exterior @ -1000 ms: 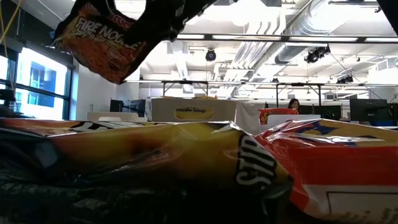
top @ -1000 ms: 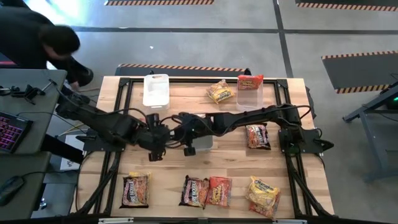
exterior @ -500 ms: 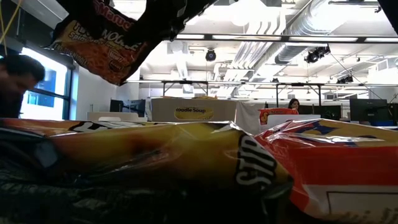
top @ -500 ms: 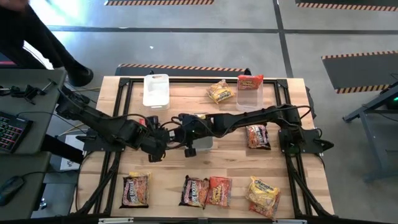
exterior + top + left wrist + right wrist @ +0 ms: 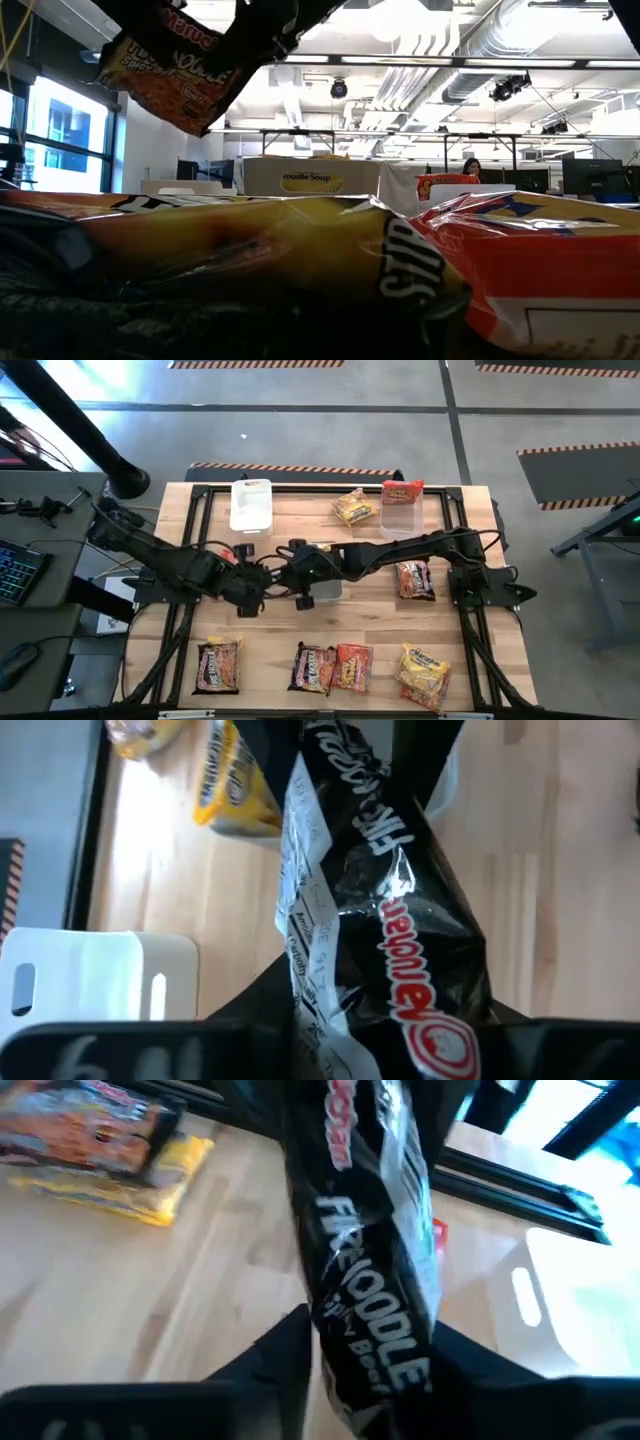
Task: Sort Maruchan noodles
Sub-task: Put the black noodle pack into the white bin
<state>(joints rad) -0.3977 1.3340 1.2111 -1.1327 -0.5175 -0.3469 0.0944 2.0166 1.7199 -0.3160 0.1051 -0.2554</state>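
A dark "Fire Noodle" packet (image 5: 165, 70) hangs above the middle of the table between both grippers. My left gripper (image 5: 252, 588) reaches in from the table's left and is shut on it. My right gripper (image 5: 290, 568) comes from the right and still has it between its fingers. Other Maruchan noodles lie flat on the wood: a dark one (image 5: 218, 665), a dark and red-orange pair (image 5: 332, 667) and a yellow one (image 5: 424, 675) near the front, one (image 5: 413, 578) under the right arm, and a yellow one (image 5: 355, 507) at the back. My left gripper pinches the packet's end with the red Maruchan logo (image 5: 430, 1020) between its two fingers (image 5: 255, 1010), slanting down from the table's left. The wrapper is crumpled there and lifted clear of the table. My right gripper has the opposite end, with the "Fire Noodle" print (image 5: 380, 1360), between its fingers (image 5: 290, 1350), coming from the table's right. The packet fills the gap between them and stays clear of the wood.
A clear bin (image 5: 251, 505) stands at the far left and another (image 5: 400, 515), with a red packet in it, at the far right. A third bin (image 5: 325, 588) sits under the right arm. A person (image 5: 60, 410) moves beside the far left corner.
My left gripper has moved a little toward the table's right onto the hanging packet and its wide-open fingers have shut on it. The packet has sunk slightly and tipped. The person at the far left has straightened up and moved away.
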